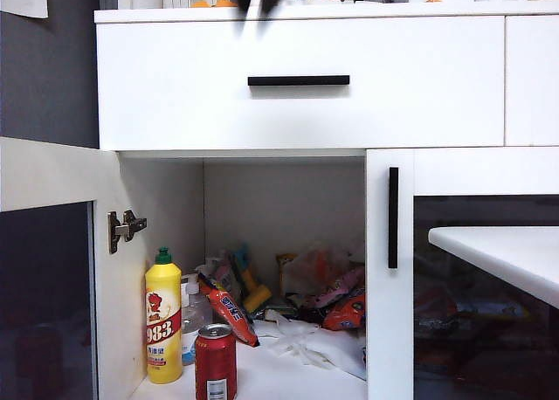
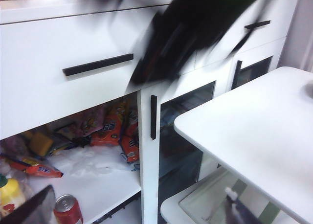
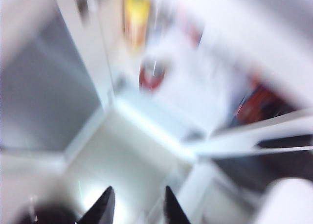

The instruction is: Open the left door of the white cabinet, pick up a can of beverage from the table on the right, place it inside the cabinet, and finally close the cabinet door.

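Observation:
The left door of the white cabinet stands swung open. The can of beverage, red with a silver rim, stands upright at the front of the cabinet's shelf, and no gripper touches it. It also shows as the can and, blurred, the can. My left gripper is open wide, away from the can. My right gripper is mostly closed and holds nothing, away from the can. The right arm is a dark blur in front of the drawers. The table is at the right.
A yellow bottle with a green cap stands left of the can. Snack bags and white plastic lie behind on the shelf. The right glass door is shut. A drawer front sits above the opening.

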